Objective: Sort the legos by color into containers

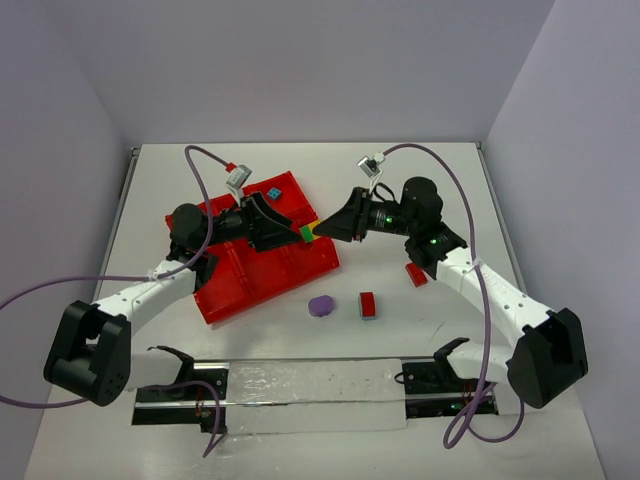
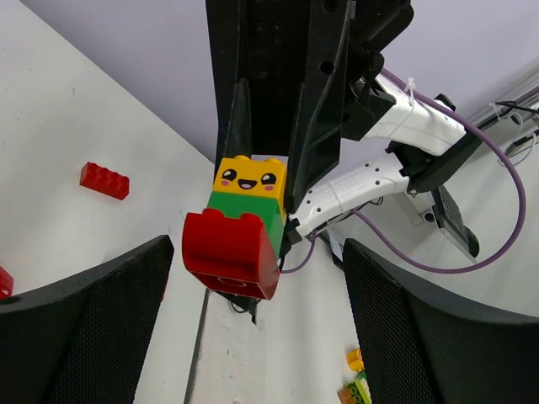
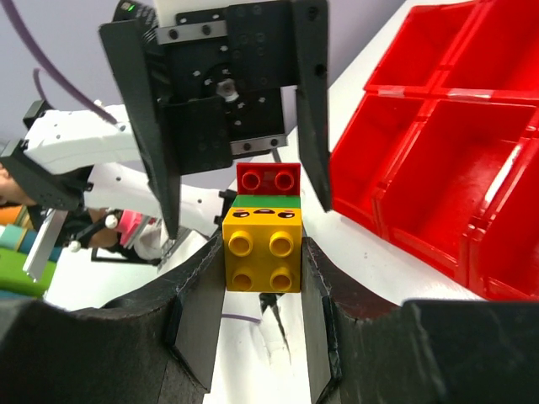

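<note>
Nearest the right wrist lens we find the right gripper (image 3: 263,249), its two black fingers clamped on the side faces of a yellow brick (image 2: 249,178). That brick heads a stack of three: it carries four round studs on its free end and a printed smiling face on one side. A green brick (image 2: 253,209) sits in the middle and a red brick (image 2: 229,252) closes the other end. The three are pressed together in a straight line.

We locate the stack in the air, clear of the table (image 1: 450,190), above the right edge of the red tray (image 1: 228,292).

The left gripper (image 2: 257,248) faces the right gripper nose to nose. Its fingers stand wide apart, one on each side of the red end of the stack, with a visible gap on both sides.

Seen from above, the left arm rises from its near-left base, and its forearm lies across the tray, pointing right. The right arm rises from the near-right base and its forearm points left.

We also note a teal brick (image 1: 273,191) in a far compartment. A purple brick (image 1: 321,306) lies on the table near the tray.
</note>
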### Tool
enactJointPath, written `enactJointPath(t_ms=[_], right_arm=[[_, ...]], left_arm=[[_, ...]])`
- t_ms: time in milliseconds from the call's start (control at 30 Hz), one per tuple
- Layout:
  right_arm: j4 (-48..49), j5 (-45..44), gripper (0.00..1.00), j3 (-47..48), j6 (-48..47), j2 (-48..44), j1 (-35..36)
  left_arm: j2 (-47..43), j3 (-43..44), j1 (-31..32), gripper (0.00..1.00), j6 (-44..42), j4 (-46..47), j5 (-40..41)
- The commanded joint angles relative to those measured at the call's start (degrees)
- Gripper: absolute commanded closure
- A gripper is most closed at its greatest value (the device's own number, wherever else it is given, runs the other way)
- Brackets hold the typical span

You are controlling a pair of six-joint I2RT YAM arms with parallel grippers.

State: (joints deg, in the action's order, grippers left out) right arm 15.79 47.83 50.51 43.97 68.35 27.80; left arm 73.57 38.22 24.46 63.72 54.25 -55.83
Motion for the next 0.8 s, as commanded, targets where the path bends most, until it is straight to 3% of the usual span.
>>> enactJointPath(t_ms=[0,133,300,433,567,600,767], right_arm=[[3.95,1.51,0.94,3.0,0.5,0.46,1.14],[3.5,0.98,0.94,3.43,0.26,0.8,1.89],[4.46,0.68,0.94,3.1,0.89,1.65,2.02],[4.55,0.45,0.94,3.15,1.09,1.88,2.09],[2.98,-0.19,0.94,3.23,0.24,1.88,2.09],[2.43,-0.49,0.94,3.16,-0.09,1.79,2.09],[-0.92,-2.82,0.94,2.37,-2.26,0.91,2.03]], left_arm=[[0.71,1.76,0.54,0.11,-0.64,3.92,-0.65],[1.23,1.95,0.76,0.19,-0.55,4.16,-0.6],[0.9,1.71,0.85,0.37,0.07,5.23,-0.83],[0.3,1.28,0.86,0.59,-0.12,4.9,-0.54],[0.04,1.38,0.86,0.95,-0.26,4.64,-0.64],[-0.09,1.54,0.86,0.99,-0.47,4.05,-0.68],[-1.77,1.89,0.56,1.0,-2.83,-0.22,0.08]])
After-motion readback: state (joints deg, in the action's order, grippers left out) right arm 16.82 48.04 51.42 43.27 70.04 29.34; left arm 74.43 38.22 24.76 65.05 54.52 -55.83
